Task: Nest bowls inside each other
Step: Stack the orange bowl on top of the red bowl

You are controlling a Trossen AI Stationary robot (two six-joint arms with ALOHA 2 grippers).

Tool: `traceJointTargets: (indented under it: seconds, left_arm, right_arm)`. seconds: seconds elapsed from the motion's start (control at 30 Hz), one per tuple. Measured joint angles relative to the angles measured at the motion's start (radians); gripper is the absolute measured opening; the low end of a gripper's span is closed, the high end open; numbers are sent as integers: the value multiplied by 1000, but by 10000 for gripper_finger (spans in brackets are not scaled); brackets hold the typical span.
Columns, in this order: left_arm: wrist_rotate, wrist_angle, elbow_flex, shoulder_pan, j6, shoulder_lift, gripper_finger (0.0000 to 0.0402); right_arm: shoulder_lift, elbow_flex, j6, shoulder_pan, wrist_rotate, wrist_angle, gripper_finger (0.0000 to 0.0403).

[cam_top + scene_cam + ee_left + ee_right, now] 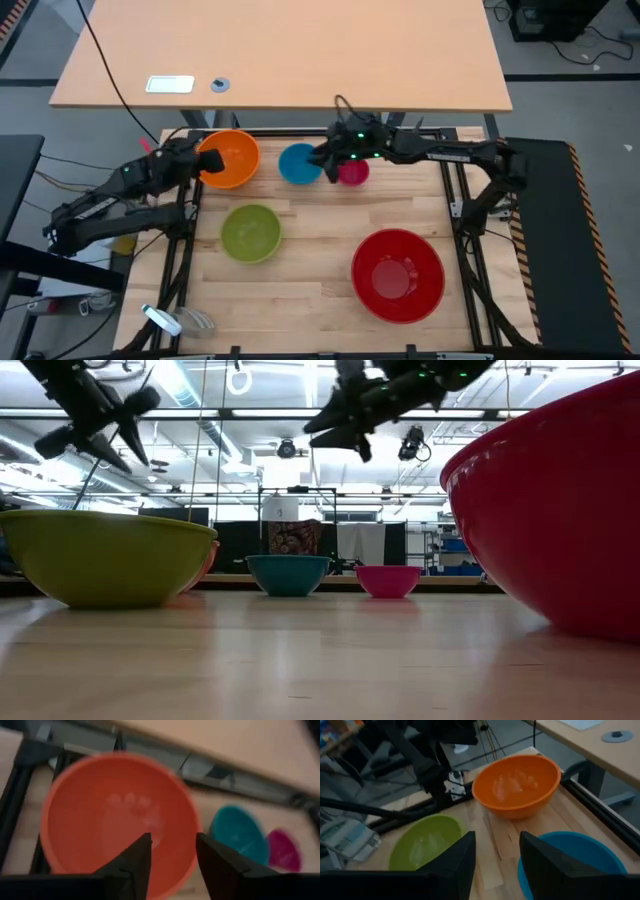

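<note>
Five bowls stand upright on their bases on the wooden table. The orange bowl (229,158), blue bowl (299,164) and pink bowl (353,171) form a row along the far edge. The green bowl (250,232) sits left of centre and the big red bowl (398,274) sits near right. My left gripper (210,160) hangs open in the air over the orange bowl (120,815). My right gripper (325,160) hangs open, high above the gap between the blue bowl (575,855) and the pink bowl (388,580). Neither gripper has anything between its fingers.
A black frame rail (300,133) runs along the table's far edge, and more rails run down both sides. Beyond it stands a light wooden desk (300,60) with a white card and a round cable grommet. A metal object (165,320) lies at the near left corner.
</note>
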Motion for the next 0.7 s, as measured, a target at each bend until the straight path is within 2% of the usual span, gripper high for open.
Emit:
traceJointTargets:
  seconds: [0.17, 0.27, 0.57, 0.7]
  left_arm:
    - [173, 26, 0, 36, 86, 123, 171]
    - [214, 9, 0, 47, 108, 215, 171]
    - [224, 40, 0, 47, 261, 513, 171]
    - [347, 135, 0, 47, 350, 609, 171]
  right_arm:
    - [104, 159, -12, 18, 4, -96, 160]
    - [139, 221, -23, 27, 4, -158, 162]
    - [142, 239, -46, 55, 29, -191, 160]
    - [142, 239, -52, 56, 91, -215, 160]
